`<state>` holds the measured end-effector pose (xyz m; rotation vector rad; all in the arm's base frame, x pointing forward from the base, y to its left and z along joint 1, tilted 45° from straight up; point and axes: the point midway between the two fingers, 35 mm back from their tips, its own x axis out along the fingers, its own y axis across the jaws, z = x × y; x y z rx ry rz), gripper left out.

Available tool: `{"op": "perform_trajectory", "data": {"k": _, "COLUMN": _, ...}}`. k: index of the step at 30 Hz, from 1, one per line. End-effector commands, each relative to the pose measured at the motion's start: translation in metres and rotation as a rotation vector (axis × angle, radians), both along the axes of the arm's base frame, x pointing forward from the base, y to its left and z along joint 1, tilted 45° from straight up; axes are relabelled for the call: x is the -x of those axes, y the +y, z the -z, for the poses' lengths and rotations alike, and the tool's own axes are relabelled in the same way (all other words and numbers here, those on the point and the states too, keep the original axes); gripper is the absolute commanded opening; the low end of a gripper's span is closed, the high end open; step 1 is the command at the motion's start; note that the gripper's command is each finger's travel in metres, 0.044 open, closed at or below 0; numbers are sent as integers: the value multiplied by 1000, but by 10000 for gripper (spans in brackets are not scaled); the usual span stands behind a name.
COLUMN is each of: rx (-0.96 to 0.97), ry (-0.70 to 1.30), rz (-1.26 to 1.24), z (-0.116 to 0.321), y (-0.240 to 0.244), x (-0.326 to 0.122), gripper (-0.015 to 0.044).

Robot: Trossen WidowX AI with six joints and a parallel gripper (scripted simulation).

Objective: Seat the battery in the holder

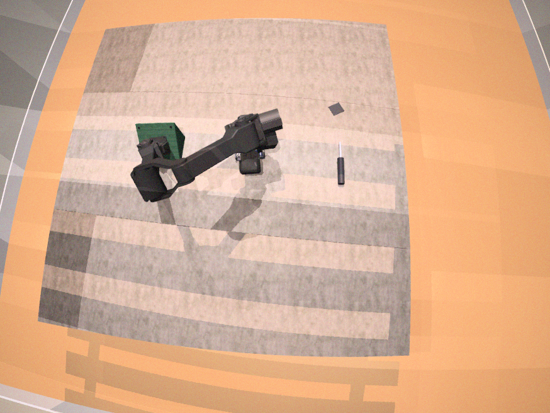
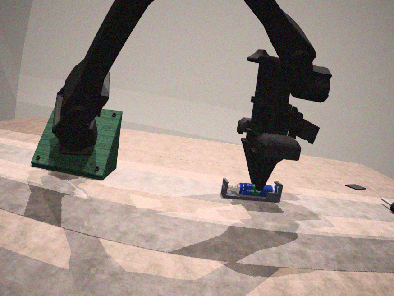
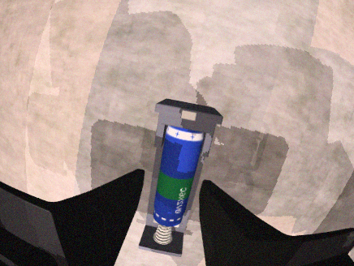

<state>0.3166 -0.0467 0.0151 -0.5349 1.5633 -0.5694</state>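
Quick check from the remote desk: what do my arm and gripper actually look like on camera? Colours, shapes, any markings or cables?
The arm is matt black throughout, built of blocky, faceted links, and bolted to a green wedge-shaped base. The gripper has two dark fingers that are broad at the root and taper to points. No cables, labels or markings show in any view.

Bright, sharp frames; soft arm shadows; edges seemingly fisheye-warped.

battery (image 3: 177, 174) | green band print | too small to read
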Motion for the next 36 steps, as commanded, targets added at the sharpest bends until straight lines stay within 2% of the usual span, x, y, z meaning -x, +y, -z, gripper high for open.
{"op": "perform_trajectory", "data": {"k": 1, "rx": -4, "ry": -10, "rz": 4, "z": -3, "y": 2, "x": -2, "gripper": 161}}
{"op": "perform_trajectory", "data": {"k": 2, "rx": -4, "ry": -10, "rz": 4, "z": -3, "y": 2, "x": -2, "gripper": 161}}
{"op": "perform_trajectory", "data": {"k": 13, "rx": -7, "ry": -9, "rz": 4, "z": -52, "y": 52, "x": -6, "gripper": 440}}
{"op": "perform_trajectory", "data": {"k": 36, "rx": -7, "ry": -9, "rz": 4, "z": -53, "y": 53, "x": -5, "gripper": 440}}
